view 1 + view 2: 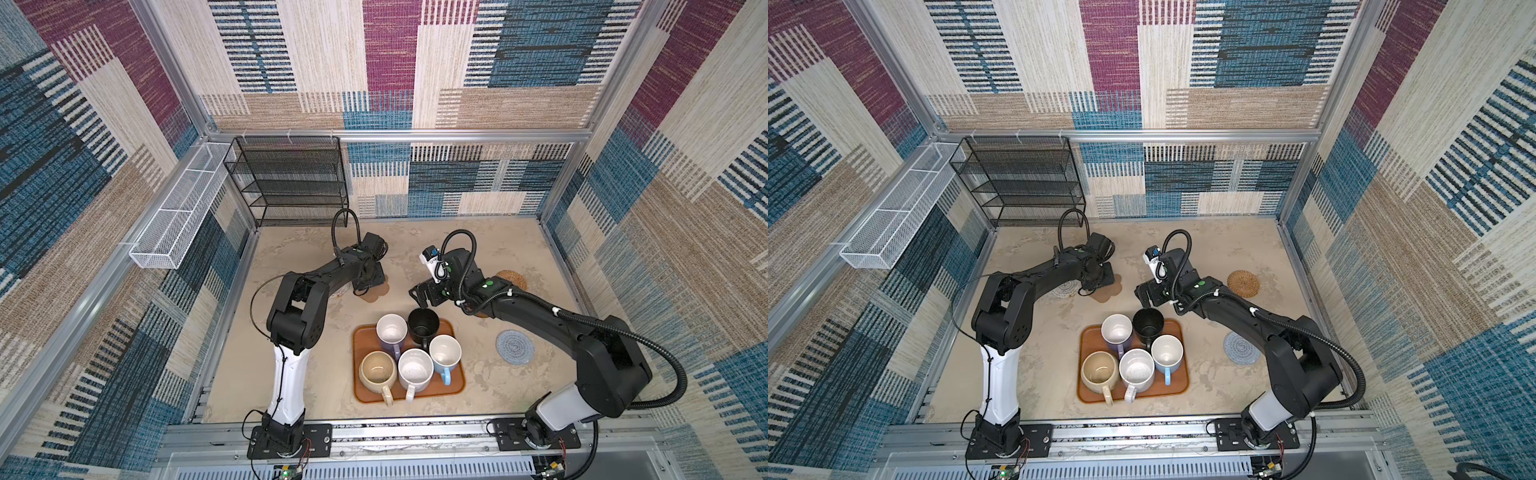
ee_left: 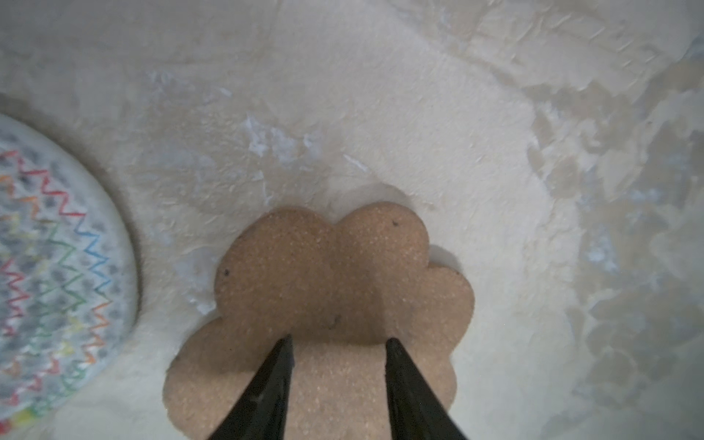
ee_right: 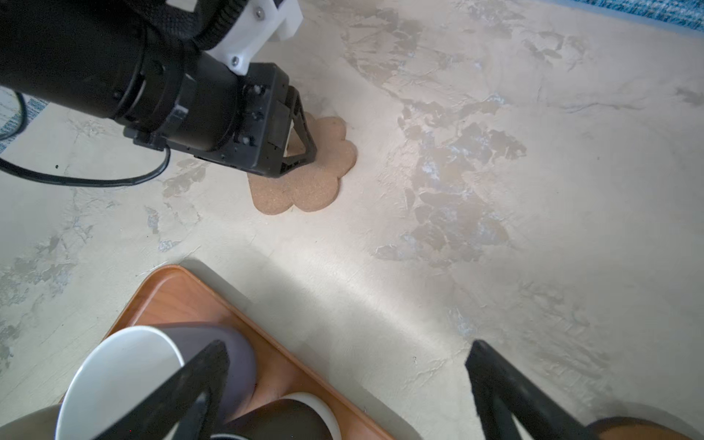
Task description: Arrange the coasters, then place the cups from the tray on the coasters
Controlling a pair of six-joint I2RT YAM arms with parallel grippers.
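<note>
My left gripper point(image 2: 341, 339) stands open, pointing down, with both fingertips over the tan cork flower coaster point(image 2: 324, 285) lying flat on the table. A pale grey woven coaster point(image 2: 57, 266) lies beside it, partly under the arm in a top view. The orange-brown tray point(image 1: 452, 384) holds the lavender point(image 1: 391, 332), black point(image 1: 423, 326), light blue point(image 1: 444, 353), white speckled point(image 1: 415, 370) and beige point(image 1: 377, 371) cups. My right gripper point(image 3: 348, 344) hangs wide open and empty just past the tray's far edge, by the black cup. A golden rattan coaster point(image 1: 1244, 283) and a light blue woven coaster point(image 1: 1239, 348) lie to the right.
A black mesh shelf rack point(image 1: 291, 183) stands at the back left, and a white wire basket point(image 1: 183, 208) hangs on the left wall. Patterned walls close in the table on three sides. A brown sliver point(image 1: 480, 314) shows under the right arm.
</note>
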